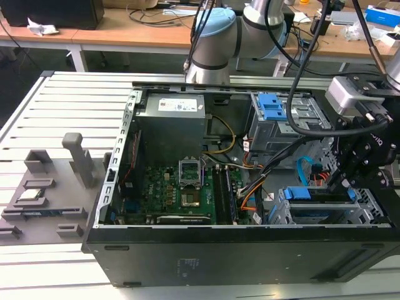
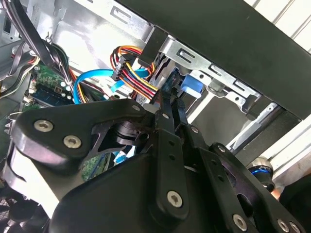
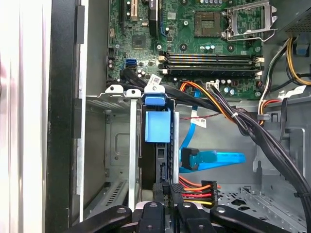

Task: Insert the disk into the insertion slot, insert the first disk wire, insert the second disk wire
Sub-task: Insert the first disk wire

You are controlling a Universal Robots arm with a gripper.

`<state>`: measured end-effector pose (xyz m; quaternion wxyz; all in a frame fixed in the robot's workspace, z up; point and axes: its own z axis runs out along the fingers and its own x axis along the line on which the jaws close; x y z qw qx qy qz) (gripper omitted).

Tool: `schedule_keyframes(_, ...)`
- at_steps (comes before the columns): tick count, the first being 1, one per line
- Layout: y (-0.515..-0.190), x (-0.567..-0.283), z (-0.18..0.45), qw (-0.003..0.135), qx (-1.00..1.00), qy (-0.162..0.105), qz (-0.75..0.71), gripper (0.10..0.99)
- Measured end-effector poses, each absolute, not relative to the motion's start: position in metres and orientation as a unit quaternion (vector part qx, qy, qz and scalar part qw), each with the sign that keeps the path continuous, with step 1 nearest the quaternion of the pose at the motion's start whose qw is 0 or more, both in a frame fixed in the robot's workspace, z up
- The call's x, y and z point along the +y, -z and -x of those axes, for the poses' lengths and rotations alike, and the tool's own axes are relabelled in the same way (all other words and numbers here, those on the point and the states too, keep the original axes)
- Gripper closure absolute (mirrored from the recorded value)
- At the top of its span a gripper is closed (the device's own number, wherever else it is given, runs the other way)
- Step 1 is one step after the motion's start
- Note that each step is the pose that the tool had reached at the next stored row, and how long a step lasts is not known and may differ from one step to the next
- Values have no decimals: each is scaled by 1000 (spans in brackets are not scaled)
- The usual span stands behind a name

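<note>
In the exterior view my gripper [image 1: 341, 182] hangs over the insertion slot [image 1: 325, 217], and the disk [image 1: 296, 194] sits inside it. In the second wrist view my fingers [image 2: 166, 127] are clamped on the plug of the first disk wire [image 2: 130, 73]. In the first wrist view the second disk wire [image 3: 218, 158] lies just beside the disk [image 3: 158, 127].

disk [image 3: 158, 127] mostly hidden inside the insertion slot [image 3: 115, 145]

Your arm [image 1: 215, 44] stands at the back of the exterior view, its pale joints bent over toward the exterior view's right. Your gripper [image 1: 340, 182] hangs low on that side, tilted and pointing down. In the second wrist view its two fingers [image 2: 164, 127] lie close together, only a thin gap between them.
</note>
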<state>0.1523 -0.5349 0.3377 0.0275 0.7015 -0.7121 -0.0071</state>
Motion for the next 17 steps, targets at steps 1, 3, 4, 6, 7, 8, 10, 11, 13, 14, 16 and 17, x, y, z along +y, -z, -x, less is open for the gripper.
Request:
schedule_keyframes(1,-337,-535,-152,28,-712,7,-702,918)
schedule_keyframes(3,-337,-535,-152,27,-712,7,-702,918)
schedule_keyframes(4,-337,-535,-152,27,-712,7,-702,918)
schedule_keyframes(6,-337,-535,-152,27,-712,7,-702,910)
schedule_keyframes(7,-337,-535,-152,27,-712,7,-702,843)
schedule_keyframes(8,-337,-535,-152,27,-712,7,-702,843)
schedule_keyframes(10,-338,-535,-152,27,-712,7,-702,843)
schedule_keyframes(11,-340,-535,-152,27,-712,7,-702,843)
schedule_keyframes(13,-346,-534,-152,27,-712,7,-702,843)
schedule_keyframes(14,-350,-534,-152,27,-712,7,-702,843)
schedule_keyframes(16,-356,-532,-152,27,-712,7,-702,859)
schedule_keyframes(17,-358,-531,-152,28,-712,7,-702,859)
